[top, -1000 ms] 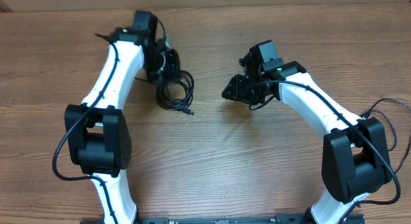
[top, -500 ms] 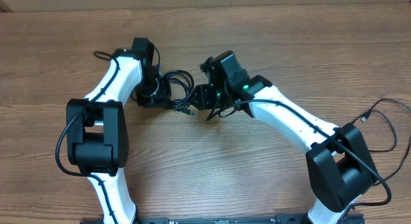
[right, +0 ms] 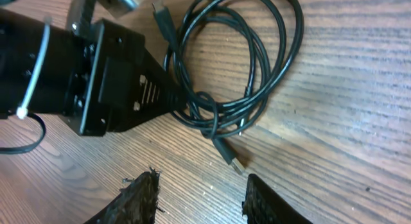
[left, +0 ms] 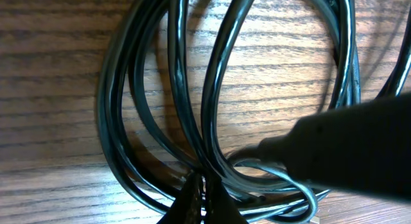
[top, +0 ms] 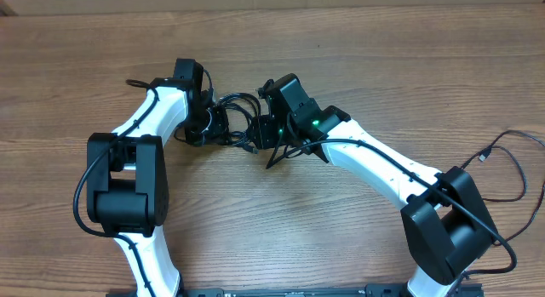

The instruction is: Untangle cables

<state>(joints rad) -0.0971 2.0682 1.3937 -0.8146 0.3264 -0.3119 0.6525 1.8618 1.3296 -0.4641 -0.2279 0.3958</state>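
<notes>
The cables [top: 243, 104] are a coil of thin black cords on the wooden table between my two grippers. My left gripper [top: 223, 131] is shut on several strands at the coil's left side. In the left wrist view its fingertips [left: 192, 201] pinch the strands of the cables [left: 108, 115]. My right gripper [top: 257, 137] is open and empty, just right of the coil. In the right wrist view the right gripper [right: 202, 180] hovers over bare wood, just short of a silver-tipped plug [right: 229, 155]. The coil of cables [right: 212, 112] lies beyond it, held by the left gripper [right: 176, 101].
A dark blurred shape [left: 347, 150] fills the right of the left wrist view, over the coil. A second plug end [right: 162, 20] lies near the left gripper's body. A loose black wire [top: 511, 161] loops on the table at the far right.
My right arm has swung left across the table and now sits right next to the coil. My left gripper has come down to the coil.
</notes>
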